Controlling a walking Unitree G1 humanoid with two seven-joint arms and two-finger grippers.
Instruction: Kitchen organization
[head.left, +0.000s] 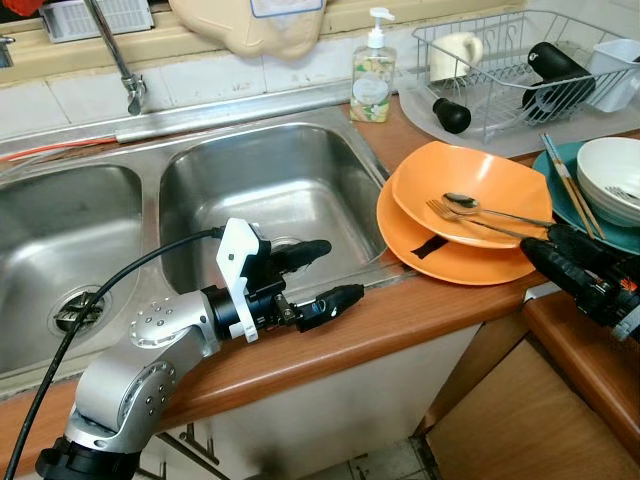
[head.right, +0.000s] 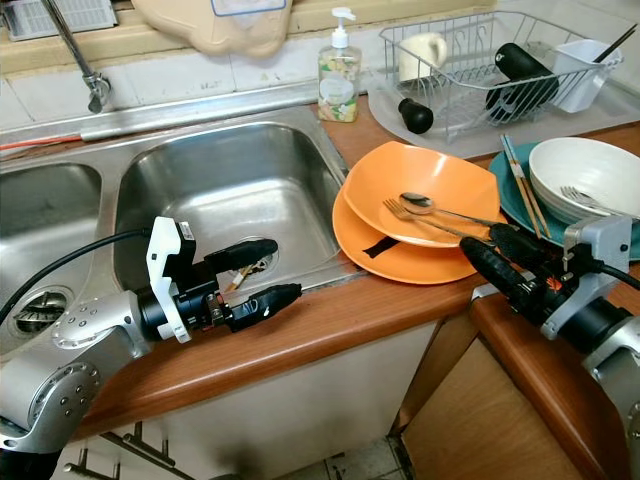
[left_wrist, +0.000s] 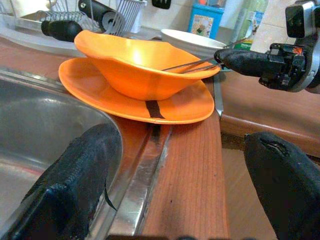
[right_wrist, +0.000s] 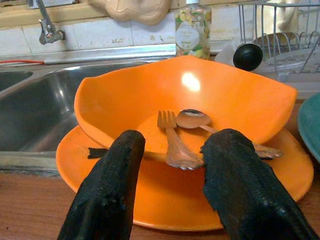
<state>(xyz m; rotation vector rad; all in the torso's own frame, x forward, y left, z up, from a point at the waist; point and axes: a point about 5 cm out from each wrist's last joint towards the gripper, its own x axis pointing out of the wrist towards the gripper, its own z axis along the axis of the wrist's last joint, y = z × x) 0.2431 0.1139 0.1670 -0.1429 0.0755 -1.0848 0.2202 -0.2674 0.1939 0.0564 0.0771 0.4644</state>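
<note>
An orange bowl sits on an orange plate on the wooden counter, right of the sink. A fork and a spoon lie in the bowl, handles pointing right. My right gripper is open at the bowl's right rim, its fingers either side of the fork's handle in the right wrist view and not closed on it. My left gripper hovers open and empty over the front edge of the right sink basin, pointing toward the plate.
A white bowl rests on a teal plate with chopsticks behind the right gripper. A dish rack with a cup and a black bottle, and a soap bottle, stand at the back. A lower wooden surface lies at front right.
</note>
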